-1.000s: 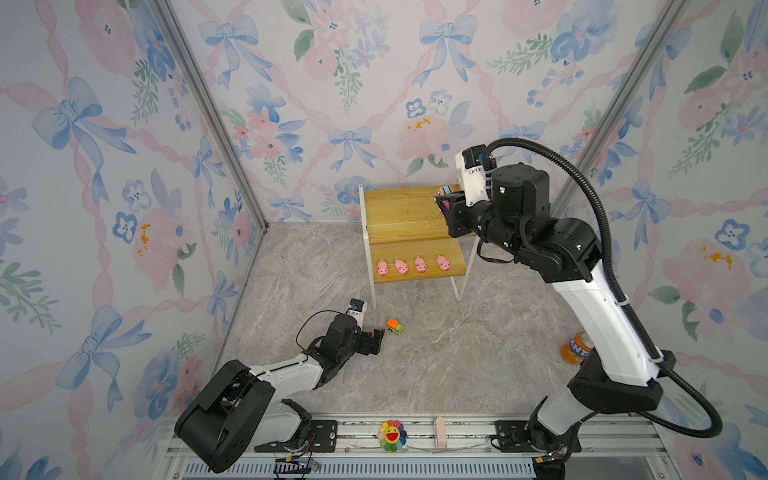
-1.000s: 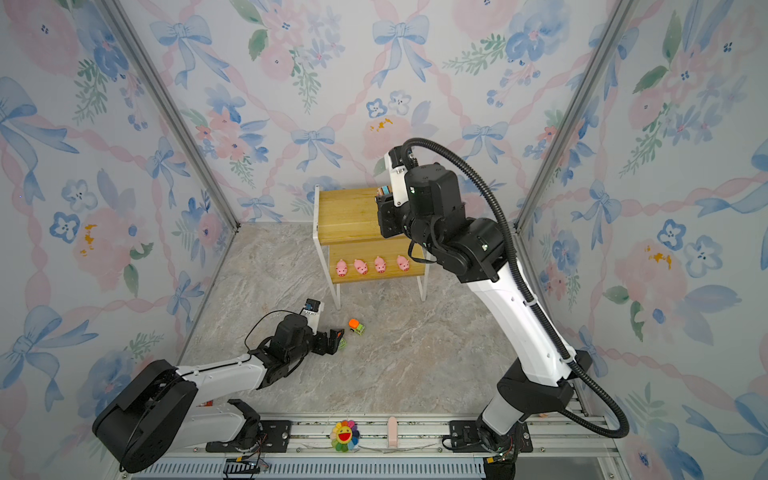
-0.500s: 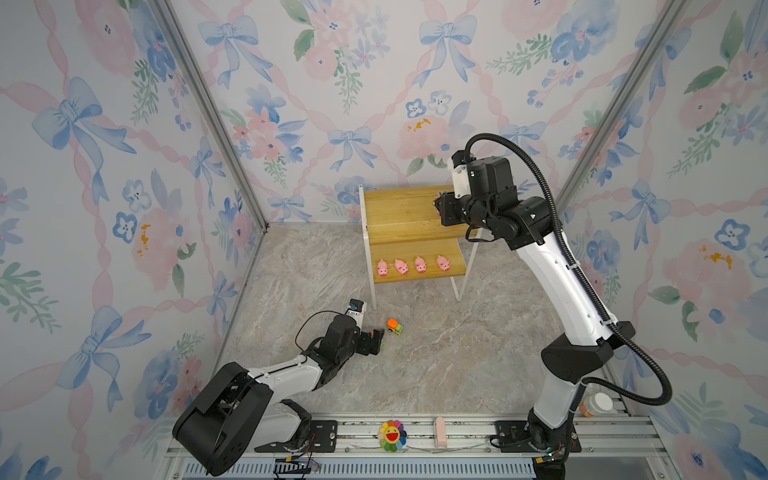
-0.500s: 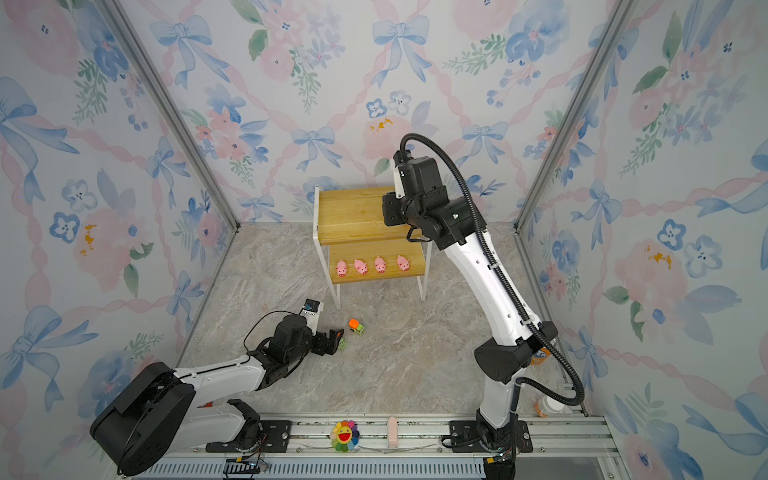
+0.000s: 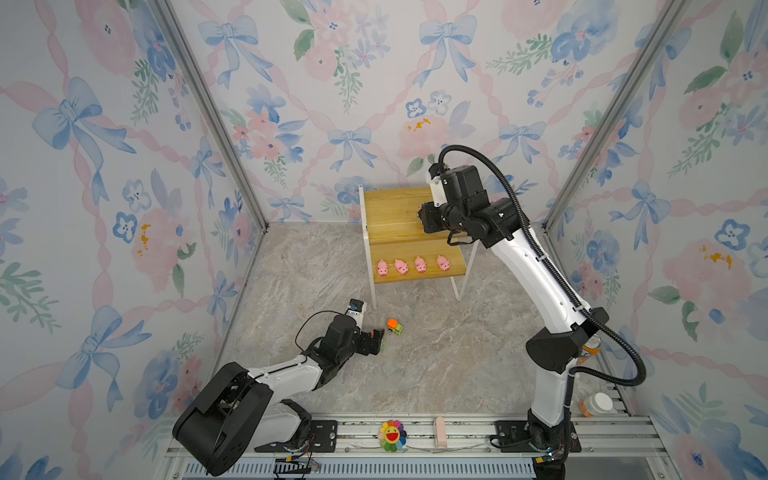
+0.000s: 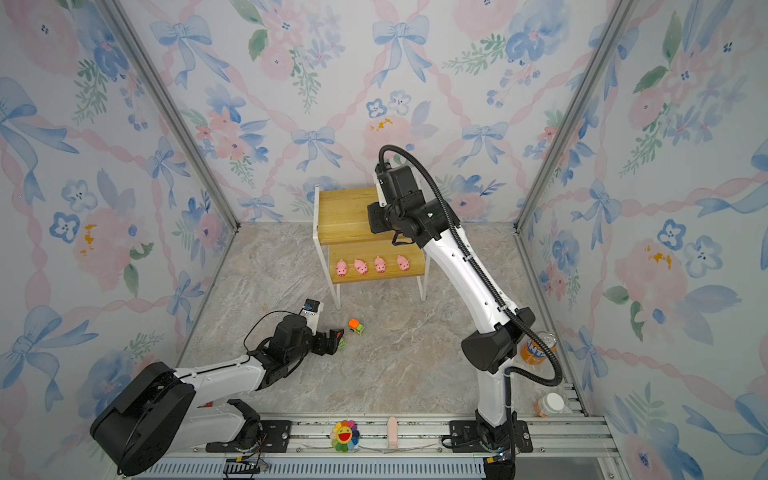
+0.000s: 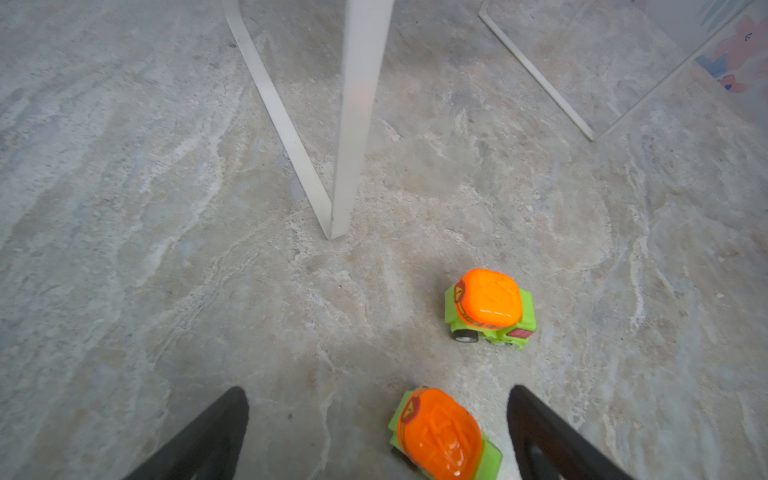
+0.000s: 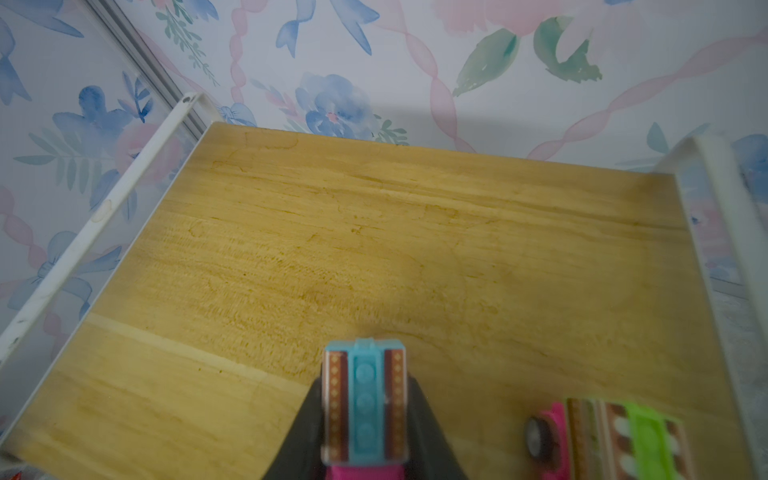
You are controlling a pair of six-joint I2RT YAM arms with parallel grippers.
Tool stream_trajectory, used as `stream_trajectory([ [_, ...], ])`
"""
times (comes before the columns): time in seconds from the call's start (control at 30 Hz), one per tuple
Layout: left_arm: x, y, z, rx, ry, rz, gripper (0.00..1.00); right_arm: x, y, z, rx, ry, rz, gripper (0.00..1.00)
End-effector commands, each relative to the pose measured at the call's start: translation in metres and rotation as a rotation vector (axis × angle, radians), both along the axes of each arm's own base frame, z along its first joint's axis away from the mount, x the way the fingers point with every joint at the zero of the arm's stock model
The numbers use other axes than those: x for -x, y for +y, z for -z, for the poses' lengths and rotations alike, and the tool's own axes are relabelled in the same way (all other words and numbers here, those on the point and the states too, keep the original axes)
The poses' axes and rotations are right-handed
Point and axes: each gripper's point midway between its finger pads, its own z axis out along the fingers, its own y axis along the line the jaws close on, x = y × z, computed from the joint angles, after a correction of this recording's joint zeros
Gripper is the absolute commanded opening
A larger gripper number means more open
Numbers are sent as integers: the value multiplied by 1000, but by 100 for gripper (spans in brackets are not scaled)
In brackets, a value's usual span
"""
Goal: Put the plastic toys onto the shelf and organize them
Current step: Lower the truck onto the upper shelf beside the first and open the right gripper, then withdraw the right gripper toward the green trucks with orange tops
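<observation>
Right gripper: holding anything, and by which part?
Yes. The right gripper is shut on a pink truck, pinching its two sides, over the shelf top board. The left gripper is open, holding nothing.

The shelf [image 5: 390, 216] stands against the back wall; four pink pigs [image 5: 420, 264] sit in a row on its lower board; the right gripper [image 5: 422, 218] hangs over the upper board, its jaws not discernible; on the floor a green truck [image 5: 395, 326] with orange top stands just beside the left gripper [image 5: 378, 337]; a bit of green shows at that gripper's tip.
</observation>
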Motion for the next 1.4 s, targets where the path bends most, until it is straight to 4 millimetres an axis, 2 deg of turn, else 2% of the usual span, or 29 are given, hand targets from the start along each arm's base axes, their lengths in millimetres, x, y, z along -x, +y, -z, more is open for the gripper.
stream_trajectory([
  [0.0,4,1,6,-17,17,12,98,-1,3,-6,-3,-18,3,23],
  [0.23,4,1,6,-18,17,14,98,-3,2,-6,2,-24,12,25],
  [0.33,4,1,6,-19,17,13,98,-3,1,-7,5,-28,13,31],
  [0.67,4,-1,5,-17,16,22,98,0,1,-10,5,-33,0,43],
  [0.8,5,0,4,-14,10,21,98,6,0,-17,9,-44,-12,46],
  [0.93,6,0,2,-8,6,22,98,13,-8,-28,29,-68,-6,57],
  [1.0,6,0,2,-8,7,25,98,19,-14,-36,41,-85,0,62],
  [1.17,6,-1,3,-9,9,28,98,38,-35,-58,72,-123,20,68],
  [1.27,6,-2,-1,-2,1,33,98,62,-41,-60,107,-132,-13,69],
  [1.33,6,-2,-6,3,-7,33,98,82,-37,-48,130,-126,-60,69],
  [1.37,6,-1,-8,3,-9,32,98,96,-39,-49,117,-137,-84,70],
])
